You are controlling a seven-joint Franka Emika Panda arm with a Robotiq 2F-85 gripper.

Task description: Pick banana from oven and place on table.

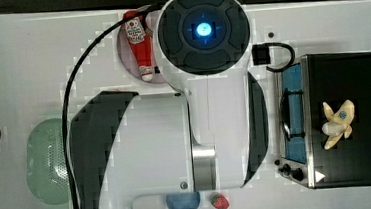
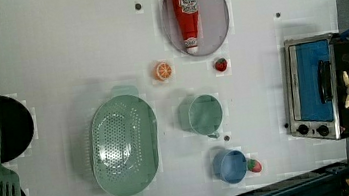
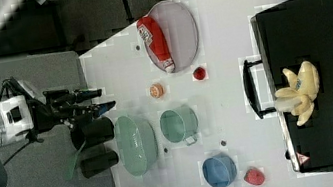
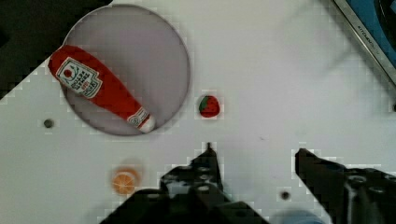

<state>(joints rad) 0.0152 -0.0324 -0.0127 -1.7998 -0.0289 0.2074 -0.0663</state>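
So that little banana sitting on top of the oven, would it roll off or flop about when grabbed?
Probably not roll: the banana rests on the oven's flat black top with its peel flaps splayed out, which should steady it. It looks like a small toy, so likely light. The thin flaps may bend or slip if pinched alone; the thicker middle seems the safer hold.

Peeled banana point(image 1: 339, 124) atop oven point(image 1: 346, 118), table point(image 1: 30, 71) white

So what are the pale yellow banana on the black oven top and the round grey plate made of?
The pale yellow peeled banana looks like matte moulded plastic: smooth, stiff splayed peel flaps and a blue sticker. The round grey-lilac plate under the red ketchup bottle seems smooth plastic too, with an even colour and a thin rim, though it could be melamine.
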